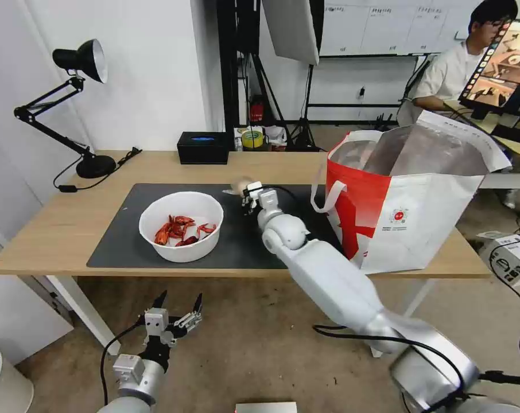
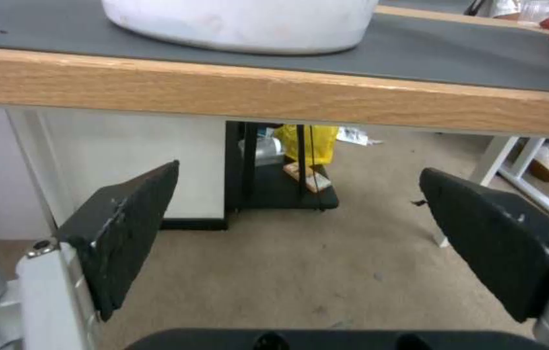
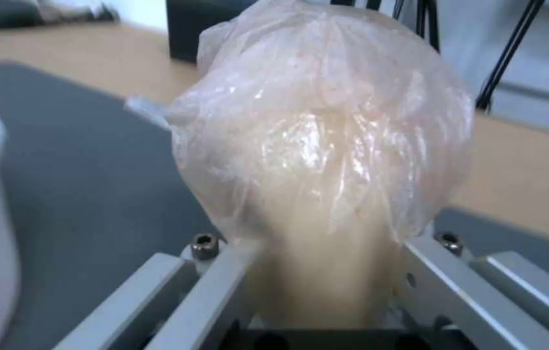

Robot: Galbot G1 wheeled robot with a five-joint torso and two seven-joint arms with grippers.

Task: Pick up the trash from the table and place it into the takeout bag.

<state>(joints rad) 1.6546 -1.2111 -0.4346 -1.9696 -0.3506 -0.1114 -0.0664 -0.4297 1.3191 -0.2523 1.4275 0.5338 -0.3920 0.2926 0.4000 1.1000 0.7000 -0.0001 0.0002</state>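
Knotted bag going to the takeout bag

Left end effector (image 1: 178, 300) is idling spread below the tabletop (image 1: 53, 229); right end effector (image 1: 249, 198) is clenching the small knotted bag (image 3: 323, 146) past the bowl (image 1: 181, 226), needing a carry rightward to the takeout bag (image 1: 409, 212).

No words or numbers can be read. The takeout bag (image 1: 409, 218) has a small round red logo (image 1: 398, 216) on its white side, with a line of tiny print under it, too small to read. The black box (image 1: 202, 147) shows a blue mark, also unreadable.
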